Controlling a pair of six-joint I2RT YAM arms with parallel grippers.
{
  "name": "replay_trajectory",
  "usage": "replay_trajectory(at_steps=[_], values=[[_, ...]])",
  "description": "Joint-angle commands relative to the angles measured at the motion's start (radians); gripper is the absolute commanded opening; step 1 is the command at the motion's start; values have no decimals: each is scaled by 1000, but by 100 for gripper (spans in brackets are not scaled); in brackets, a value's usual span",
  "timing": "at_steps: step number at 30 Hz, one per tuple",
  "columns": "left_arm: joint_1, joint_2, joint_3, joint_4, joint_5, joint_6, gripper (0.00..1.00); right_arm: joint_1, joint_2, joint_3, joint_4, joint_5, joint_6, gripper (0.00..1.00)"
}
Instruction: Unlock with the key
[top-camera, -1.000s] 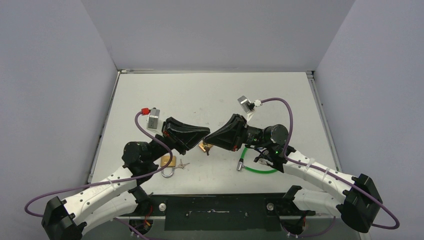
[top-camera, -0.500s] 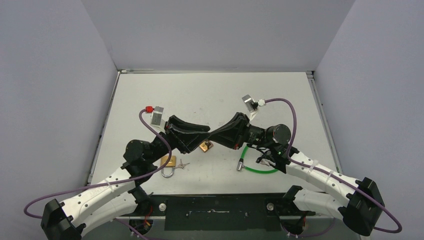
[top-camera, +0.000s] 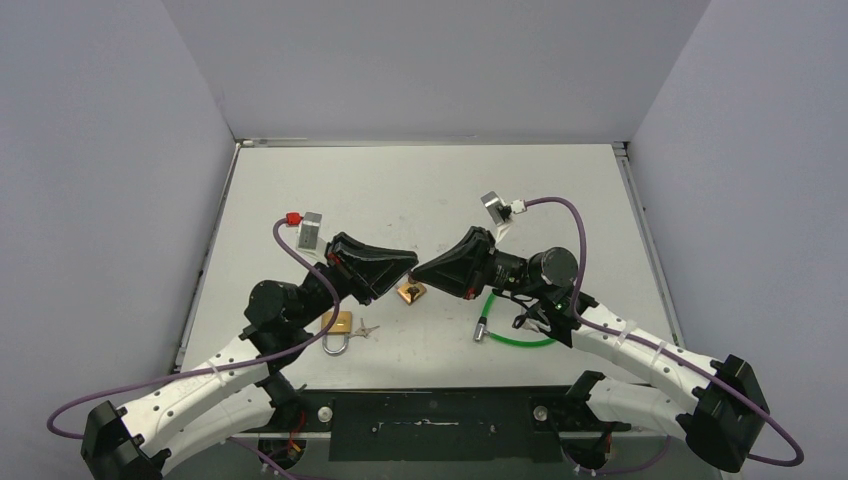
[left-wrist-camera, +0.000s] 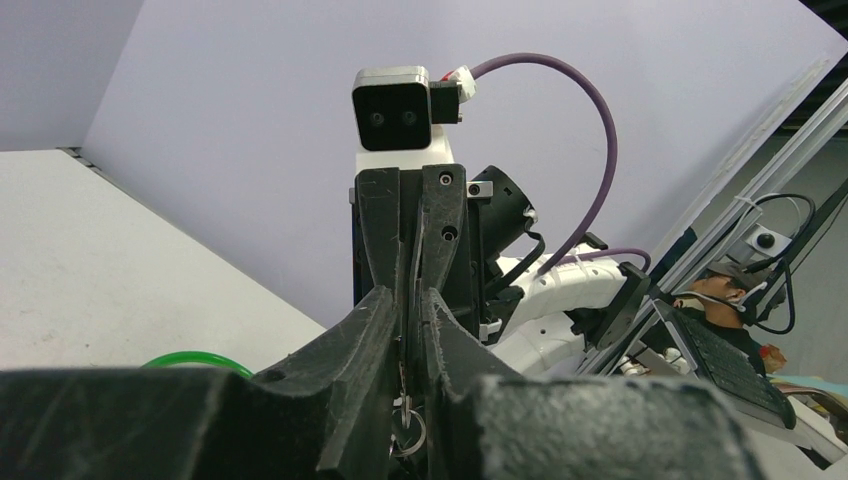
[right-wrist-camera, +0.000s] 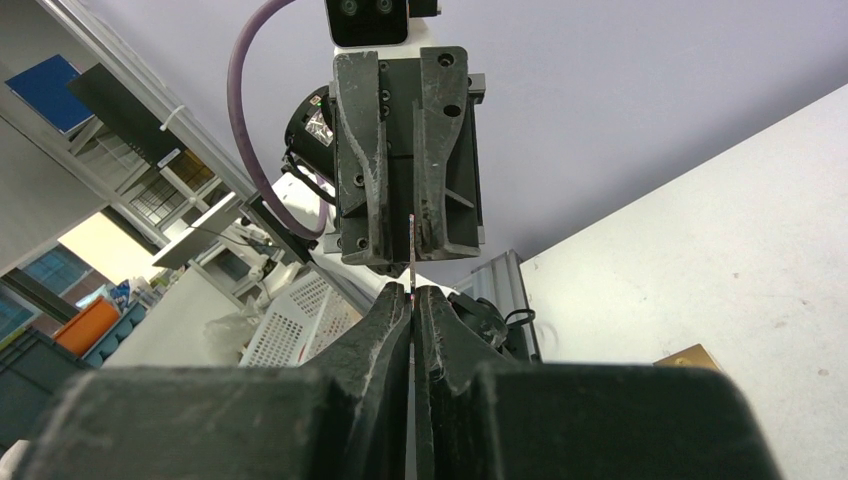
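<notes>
One key (right-wrist-camera: 411, 255) is held edge-on above the middle of the table (top-camera: 420, 190), where the two grippers meet tip to tip. The right gripper (right-wrist-camera: 411, 296) is clamped tight on its thin blade. The left gripper (left-wrist-camera: 407, 300) is drawn almost together around the same key, with a small ring hanging between its fingers. Whether it actually pinches the key cannot be told.

Two brass padlocks are counted. One padlock (top-camera: 410, 293) lies flat on the table directly beneath the meeting fingertips, untouched. The second padlock (top-camera: 336, 322) lies nearer and to the left, close beside the left arm, its shackle pointing toward the near edge. A small bunch of loose keys (top-camera: 366, 328) is seen just to its right; their number cannot be made out.

One green cable (top-camera: 520, 341) is curled in a loop right of centre, partly under the right arm, with its metal end toward the padlocks.

All objects are gathered in the near half of the table. Open surface stretches from the grippers to the far edge and out to both side edges, where plain walls rise on three sides. The near edge is taken up by the two arm bases.
</notes>
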Motion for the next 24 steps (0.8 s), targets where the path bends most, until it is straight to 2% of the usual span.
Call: replay_trajectory(at_steps=[1,5,6,8,10,24], values=[[5,-13,8,1,-16,24,1,3,-16,0,31,1,-30,0],[4,-10,7,1,-15,29,0,3,-12,5,34,8,-28,0],[5,-9,6,6,-14,28,0,2,-11,8,29,10,-27,4],[4,-10,4,14,-15,25,0,2,-8,12,28,11,-29,25],[4,-10,5,18,-18,25,0,4,-7,6,36,11,-29,31],[5,-2,-7,57,-25,3,0,4,27,13,14,-10,-41,24]])
